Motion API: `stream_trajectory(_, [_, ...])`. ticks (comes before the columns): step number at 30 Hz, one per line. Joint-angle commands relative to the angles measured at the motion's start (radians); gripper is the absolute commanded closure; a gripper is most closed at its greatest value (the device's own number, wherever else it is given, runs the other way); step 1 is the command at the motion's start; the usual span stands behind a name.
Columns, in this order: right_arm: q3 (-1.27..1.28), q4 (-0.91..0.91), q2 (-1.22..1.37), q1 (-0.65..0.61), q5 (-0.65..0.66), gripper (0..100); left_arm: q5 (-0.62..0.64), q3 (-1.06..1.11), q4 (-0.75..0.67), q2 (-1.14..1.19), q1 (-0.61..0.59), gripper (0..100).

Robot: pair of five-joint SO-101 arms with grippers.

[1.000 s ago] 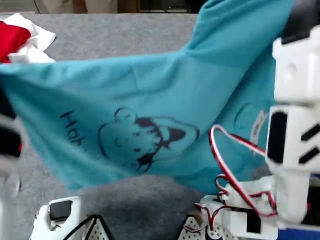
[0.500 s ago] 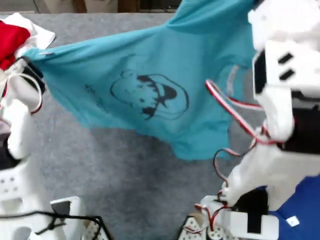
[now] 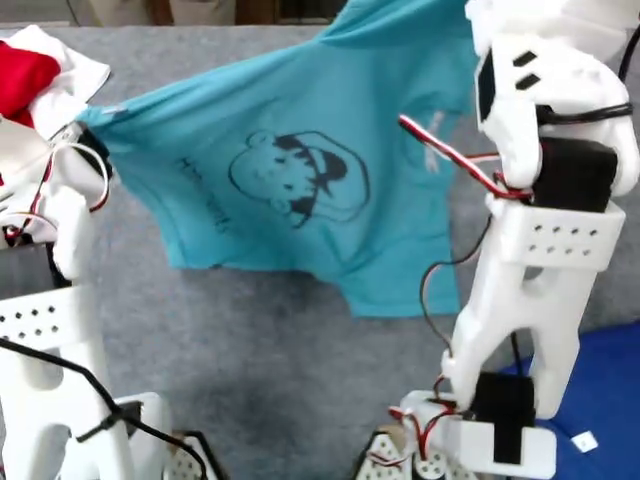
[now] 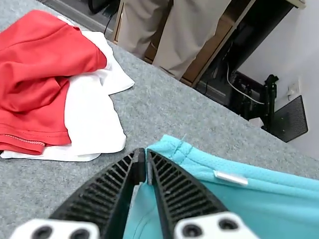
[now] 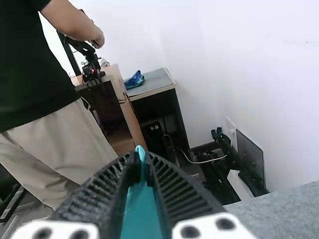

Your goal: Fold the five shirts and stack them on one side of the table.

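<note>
The left hand (image 4: 145, 152) is pressed together on a hemmed corner of the teal shirt (image 4: 239, 194), its two ribbed black fingers (image 4: 172, 186) nipping the cloth between their tips, with a small white tag on the hem just beside the grip. The right hand (image 5: 141, 157) is likewise closed on the teal shirt (image 5: 137, 209), a narrow strip of the fabric running up between its ribbed fingers (image 5: 172, 191) and poking out at the tips. In the high view the teal shirt (image 3: 300, 200) is stretched between the two hands: one corner is held at the left by the left arm (image 3: 60, 230), and the opposite end is raised at the upper right by the right arm (image 3: 540, 200). The shirt's printed side with a dark cartoon drawing faces the camera, and its loose lower edge sags toward the middle of the grey desk (image 3: 250, 390); whether that edge touches the surface cannot be told. At the far left corner of the desk lies a crumpled red shirt (image 3: 20, 75) on top of a white shirt (image 3: 75, 80), well apart from the teal one's hanging part but near the left hand; the left wrist view shows the red shirt (image 4: 45, 59) overlapping the white shirt (image 4: 94, 124). A blue cloth (image 3: 600, 400) lies flat at the near right corner beside the right arm's base.
</note>
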Motion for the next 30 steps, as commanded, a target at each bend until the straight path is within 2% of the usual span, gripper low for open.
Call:
stream_trajectory(1, [0.004,-0.026,-0.051,0.024,0.011,99.3,0.002,-0.163,0.055,-0.013,-0.037,98])
stream_trajectory(9, [0.008,0.038,-0.202,0.024,0.011,99.3,0.002,-0.720,0.376,-0.013,-0.038,98])
stream_trajectory(17, [0.008,0.066,-0.341,0.024,0.011,99.3,0.002,-1.033,0.569,-0.013,-0.038,98])
stream_trajectory(23, [0.012,0.068,-0.386,0.024,0.011,99.3,0.002,-1.073,0.631,-0.002,-0.038,98])
stream_trajectory(30, [0.081,0.060,-0.384,0.022,0.011,99.3,-0.005,-0.855,0.621,-0.002,-0.044,98])
